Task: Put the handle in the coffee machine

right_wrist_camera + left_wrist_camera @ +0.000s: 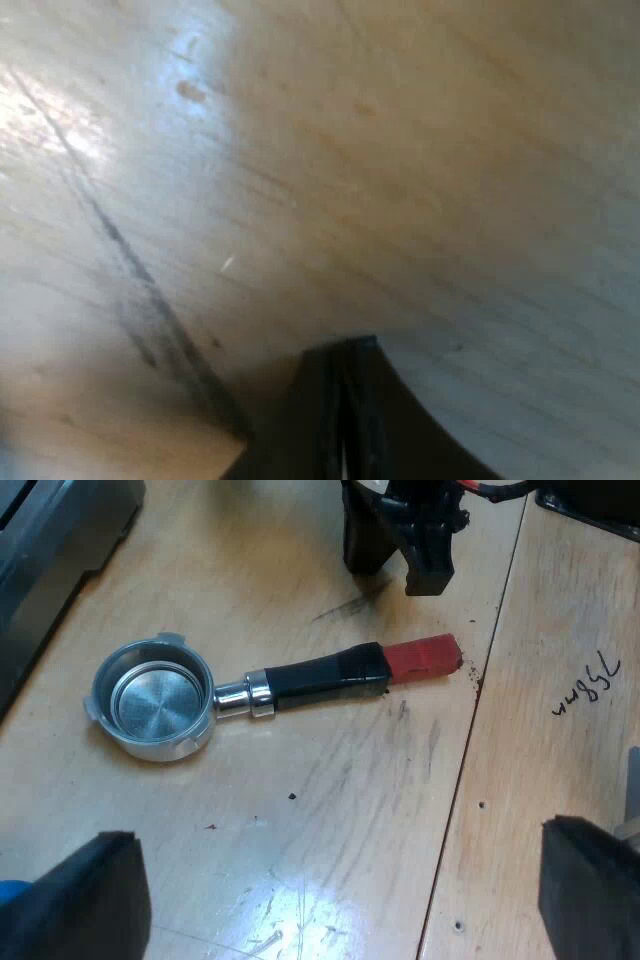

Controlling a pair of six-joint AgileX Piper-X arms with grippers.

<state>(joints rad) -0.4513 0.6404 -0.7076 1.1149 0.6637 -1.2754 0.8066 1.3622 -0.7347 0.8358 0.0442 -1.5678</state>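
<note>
Left gripper [340, 900]: fingers wide apart, empty, over the scratched wooden table [330, 820] (board seam [457, 790] alongside). Beyond it the metal holder [155, 700] lies loose and flat, basket up, bare wood all round. Its red end [422, 657] is near the seam. Right gripper [345, 410], fingers together, hangs just past that end. A dark machine edge [40, 570] stands apart from the basket

Left wrist view: bright, even light. Soft glare on pale scratched wooden tabletop [330, 820]; thin shadow under silver metal holder w/ black-and-red handle [262, 692]. Right wrist view: white glare streak on the wood, dimmer elsewhere.
</note>
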